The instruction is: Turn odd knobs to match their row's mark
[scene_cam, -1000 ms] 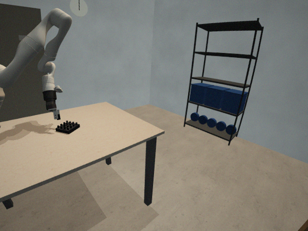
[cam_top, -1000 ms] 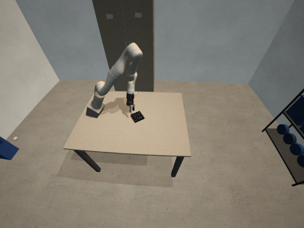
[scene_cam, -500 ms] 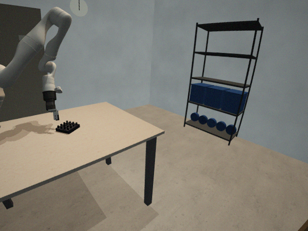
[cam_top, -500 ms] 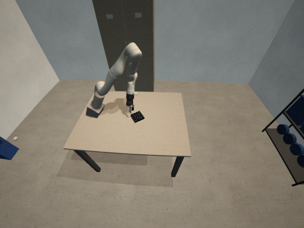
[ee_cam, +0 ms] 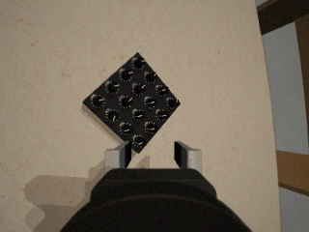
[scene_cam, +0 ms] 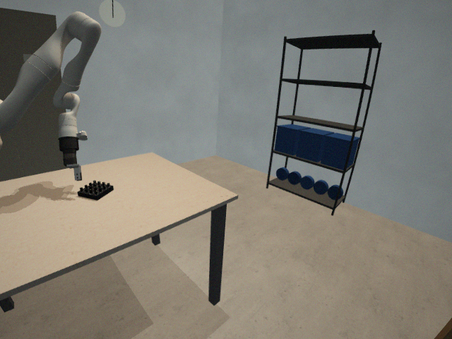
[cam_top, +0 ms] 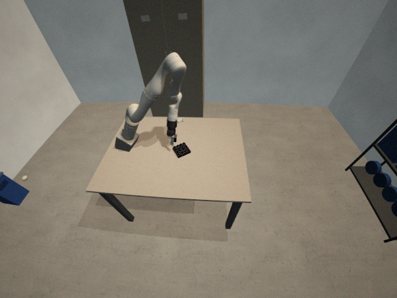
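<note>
The jaws (cam_top: 173, 139) (scene_cam: 78, 173) are wide open, holding nothing. The black knob box (cam_top: 182, 149) (scene_cam: 93, 192) (ee_cam: 132, 102) looks light and may slide; pinch one small knob's sides softly.

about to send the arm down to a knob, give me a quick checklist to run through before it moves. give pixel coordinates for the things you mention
1. Gripper (cam_top: 173, 139) (scene_cam: 78, 174) (ee_cam: 153, 150) open: ok
2. Nothing between the fingers: ok
3. Knob box (cam_top: 182, 149) (scene_cam: 95, 191) (ee_cam: 133, 103) upright on the table (cam_top: 205, 173) (scene_cam: 145, 204) (ee_cam: 58, 43), knobs up: ok
4. Fingers lined up around a knob: not ok, the box lies mostly ahead of them in the wrist view
5. Printed names readable, to pick the right knob: cannot tell, too small
6. Rear socket located: cannot tell, no view shows it clearly
</note>
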You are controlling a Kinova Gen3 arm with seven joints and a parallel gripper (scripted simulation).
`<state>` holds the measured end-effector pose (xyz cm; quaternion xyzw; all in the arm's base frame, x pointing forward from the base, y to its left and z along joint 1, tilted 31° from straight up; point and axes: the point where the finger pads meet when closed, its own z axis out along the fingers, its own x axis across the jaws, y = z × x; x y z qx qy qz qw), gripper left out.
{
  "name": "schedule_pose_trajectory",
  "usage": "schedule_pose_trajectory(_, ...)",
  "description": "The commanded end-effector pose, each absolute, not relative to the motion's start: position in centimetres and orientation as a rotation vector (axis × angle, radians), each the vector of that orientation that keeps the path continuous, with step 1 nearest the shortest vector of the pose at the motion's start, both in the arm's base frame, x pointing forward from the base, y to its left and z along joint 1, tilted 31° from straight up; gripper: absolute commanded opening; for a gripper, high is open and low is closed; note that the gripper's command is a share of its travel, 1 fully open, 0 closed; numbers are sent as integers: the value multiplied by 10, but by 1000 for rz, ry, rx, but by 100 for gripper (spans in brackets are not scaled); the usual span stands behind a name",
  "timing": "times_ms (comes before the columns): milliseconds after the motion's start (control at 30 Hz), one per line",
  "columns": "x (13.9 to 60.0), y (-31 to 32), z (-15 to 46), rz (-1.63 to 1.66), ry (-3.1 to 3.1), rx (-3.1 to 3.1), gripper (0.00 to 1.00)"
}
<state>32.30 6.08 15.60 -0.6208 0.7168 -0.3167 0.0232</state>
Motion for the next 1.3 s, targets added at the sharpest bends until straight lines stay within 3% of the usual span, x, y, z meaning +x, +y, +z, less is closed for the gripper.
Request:
schedule_pose_trajectory(0, 324, 60, 157, -979, 2222, -1916, 100)
schedule_pose_trajectory(1267, 321, 61, 152, -868, 2094, -2153, 100)
